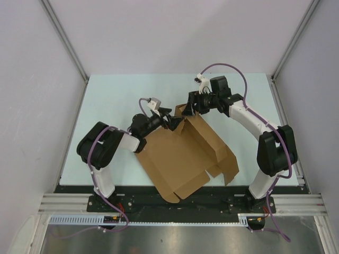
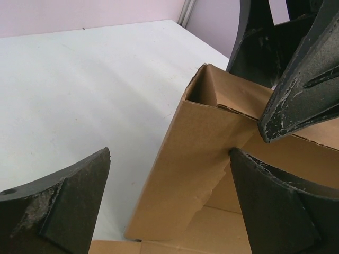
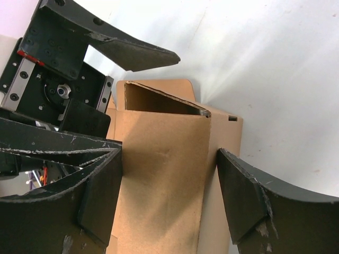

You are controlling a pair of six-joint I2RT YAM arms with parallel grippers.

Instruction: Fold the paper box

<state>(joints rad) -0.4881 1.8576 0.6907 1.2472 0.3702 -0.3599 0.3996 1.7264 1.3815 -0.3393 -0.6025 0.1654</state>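
The pale worktop (image 1: 116, 100) carries the paper box (image 1: 180, 156), which lies half-formed in the middle, just ahead of the arm bases. Most of it is spread flat, with one side panel lifted on your right and a hollow folded wall (image 3: 159, 174) standing at the far end.

Expect it to be very light and to slide on the smooth surface if you push it sideways. The cardboard should be stiff across its panels but hinge readily at the creases, and the folds will probably spring back when released. Hard pinching could dent or crease it, so go gently.

The left gripper (image 1: 172, 123) is spread wide and holds nothing. That far wall stands between its fingers, one finger well clear of it and the other right at its edge.

The right gripper (image 1: 188, 108) straddles the same wall from above. Both fingers rest against the cardboard, one on each side. You cannot tell from these views whether it truly pinches.

Your best hold is probably on that doubled wall near its top edge, close to a crease, with the flat base pinned down.
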